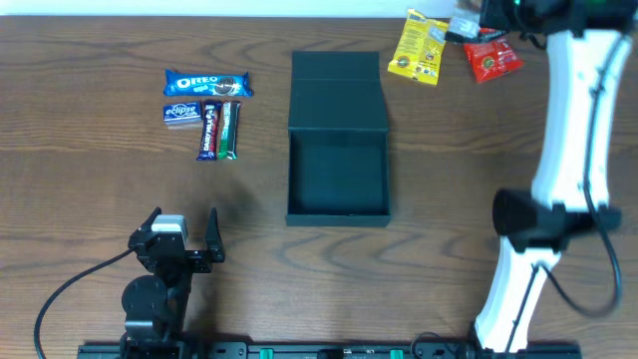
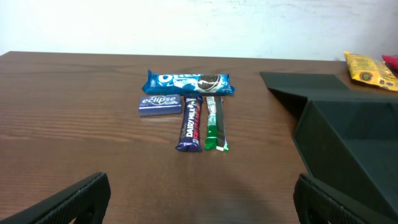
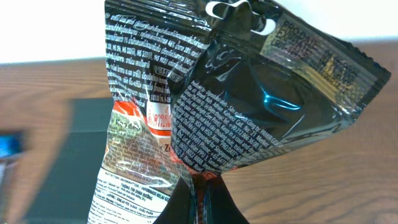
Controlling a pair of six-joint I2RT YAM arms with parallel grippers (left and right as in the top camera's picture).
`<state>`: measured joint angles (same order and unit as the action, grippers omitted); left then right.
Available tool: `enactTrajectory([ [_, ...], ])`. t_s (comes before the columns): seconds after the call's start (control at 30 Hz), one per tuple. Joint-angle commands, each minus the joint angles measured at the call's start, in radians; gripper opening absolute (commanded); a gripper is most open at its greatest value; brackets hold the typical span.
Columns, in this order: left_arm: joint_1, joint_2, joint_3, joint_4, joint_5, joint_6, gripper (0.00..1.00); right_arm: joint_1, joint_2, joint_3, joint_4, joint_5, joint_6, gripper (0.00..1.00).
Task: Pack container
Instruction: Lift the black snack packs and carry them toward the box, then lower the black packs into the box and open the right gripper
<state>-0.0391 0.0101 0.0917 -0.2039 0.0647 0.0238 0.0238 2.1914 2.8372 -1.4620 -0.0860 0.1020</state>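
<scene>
A brown wood-grain counter (image 1: 90,170) runs up to a plain white wall. In the middle of it, its lid right next to the yellow packet, sits the container (image 1: 337,150). Its flap lid is thrown back toward the far edge and the cavity I can see holds nothing.

My right claw (image 1: 471,30) is out at the far right corner, clamped on the black packet (image 1: 493,60). On the right wrist feed the bag's dark printed back fills the screen and looks crumpled near the pinch. A yellow packet (image 1: 419,48) lies just beside it.

My left claw (image 1: 184,231) sits near the front left edge with its jaws spread wide and nothing between them. Ahead of it are the Oreo pack (image 1: 207,84), the eclipse box (image 1: 181,112), the Dairy Milk bar (image 1: 210,130) and a green bar (image 1: 230,130).

I read this step as carrying the black packet over to the box. To do it cleanly I'd raise the bag high enough that its hanging end clears both the yellow packet and the upturned lid. I'd travel toward the open cavity rather than the flap and lower until the bag rests on the floor before letting go. The pinch looks small for a floppy bag, so I'd keep the swing slow to avoid it slipping.
</scene>
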Motion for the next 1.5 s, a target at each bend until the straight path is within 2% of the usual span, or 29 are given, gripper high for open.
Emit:
enactTrajectory([
  [0.0, 0.006, -0.006, -0.028, -0.008, 0.003, 0.006, 0.95, 0.077, -0.086, 0.014, -0.050, -0.055, -0.005, 0.01],
  [0.33, 0.006, -0.006, -0.028, -0.008, 0.003, 0.006, 0.95, 0.365, -0.132, -0.027, -0.229, -0.050, -0.005, 0.01],
  [0.57, 0.006, -0.006, -0.028, -0.008, 0.003, 0.006, 0.95, 0.531, -0.132, -0.242, -0.222, 0.019, 0.079, 0.01],
  [0.67, 0.006, -0.006, -0.028, -0.008, 0.003, 0.006, 0.96, 0.570, -0.132, -0.381, -0.172, 0.026, 0.152, 0.01],
  [0.8, 0.006, -0.006, -0.028, -0.008, 0.003, 0.006, 0.95, 0.569, -0.132, -0.551, -0.082, -0.084, 0.141, 0.01],
  [1.07, 0.006, -0.006, -0.028, -0.008, 0.003, 0.006, 0.95, 0.555, -0.193, -0.871, 0.123, -0.084, 0.171, 0.01],
  [1.47, 0.006, -0.006, -0.028, -0.008, 0.003, 0.006, 0.95, 0.579, -0.209, -1.146, 0.396, -0.074, 0.330, 0.01],
])
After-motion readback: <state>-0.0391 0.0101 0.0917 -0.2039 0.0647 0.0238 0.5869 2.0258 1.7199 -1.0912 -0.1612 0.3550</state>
